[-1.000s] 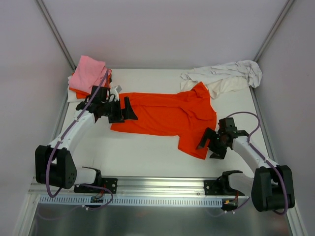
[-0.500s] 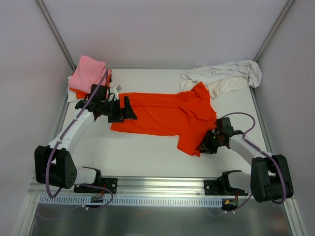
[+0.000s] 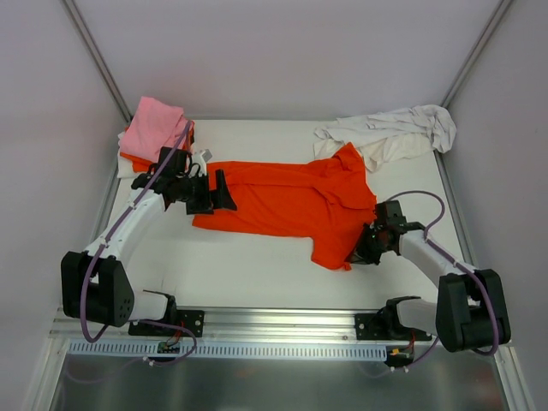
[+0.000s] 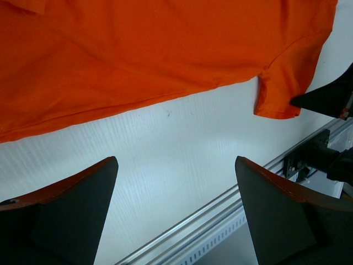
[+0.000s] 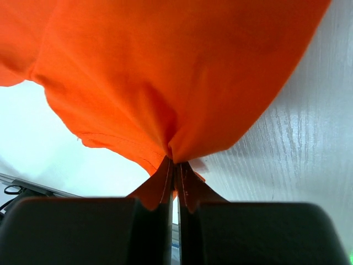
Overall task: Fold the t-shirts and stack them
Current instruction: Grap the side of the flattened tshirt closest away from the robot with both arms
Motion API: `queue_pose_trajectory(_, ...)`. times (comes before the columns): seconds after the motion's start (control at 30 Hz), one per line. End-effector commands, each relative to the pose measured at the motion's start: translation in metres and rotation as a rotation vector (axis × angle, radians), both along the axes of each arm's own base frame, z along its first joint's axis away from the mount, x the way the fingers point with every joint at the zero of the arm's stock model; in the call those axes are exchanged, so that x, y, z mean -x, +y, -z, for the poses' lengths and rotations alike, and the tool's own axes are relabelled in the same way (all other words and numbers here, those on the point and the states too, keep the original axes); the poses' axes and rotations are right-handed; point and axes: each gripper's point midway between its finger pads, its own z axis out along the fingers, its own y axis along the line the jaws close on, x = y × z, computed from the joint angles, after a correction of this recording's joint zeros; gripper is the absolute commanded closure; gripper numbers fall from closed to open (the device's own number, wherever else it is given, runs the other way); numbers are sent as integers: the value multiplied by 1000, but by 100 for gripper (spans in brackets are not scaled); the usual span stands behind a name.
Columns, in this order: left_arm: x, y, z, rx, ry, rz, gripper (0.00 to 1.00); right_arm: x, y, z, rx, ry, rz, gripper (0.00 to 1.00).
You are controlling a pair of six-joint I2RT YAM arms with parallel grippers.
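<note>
A bright orange t-shirt (image 3: 291, 204) lies spread across the middle of the table, partly folded. My right gripper (image 3: 363, 248) is shut on its near right edge; in the right wrist view the orange cloth (image 5: 165, 83) bunches into the closed fingertips (image 5: 175, 165). My left gripper (image 3: 216, 193) stands open over the shirt's left end, nothing between its fingers (image 4: 83, 204); the shirt's edge (image 4: 138, 66) lies beyond them. A pink t-shirt (image 3: 152, 127) sits folded on another orange one (image 3: 135, 159) at the back left. A white t-shirt (image 3: 390, 130) lies crumpled at the back right.
Grey walls close in the table on the left, right and back. A metal rail (image 3: 282, 330) with the arm bases runs along the near edge; it also shows in the left wrist view as a rail (image 4: 248, 187).
My right gripper moved in to the shirt's near right edge and closed on the cloth. The left arm barely moved.
</note>
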Motion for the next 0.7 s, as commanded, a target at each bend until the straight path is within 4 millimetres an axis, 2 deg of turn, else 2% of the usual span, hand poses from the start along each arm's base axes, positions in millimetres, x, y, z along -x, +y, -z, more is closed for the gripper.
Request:
queue_pose_trajectory(0.0,-2,2,-2,-38,-24,22,11,-7,-4,-16,41,-37,-31,100)
queue_pose_trajectory(0.1,1,9,9,-79,-15,15,12,-11,-5,-22,45,-45,-41,100)
queue_pose_trajectory(0.23,6,48,49,-303,15,-21,18,-12,-4,-24,40,-47,-46,100)
queue_pose_trajectory(0.37,14,74,80,-428,113,-29,17,-8,-4,-26,43,-38,-56,100)
queue_pose_trajectory(0.47,15,88,96,-448,172,-45,18,-8,-5,-29,49,-41,-64,100)
queue_pose_trajectory(0.53,9,98,102,-437,181,-84,19,-8,-5,-31,49,-40,-67,100)
queue_pose_trajectory(0.67,-2,109,106,-423,188,-116,19,-10,-6,-36,53,-40,-75,100)
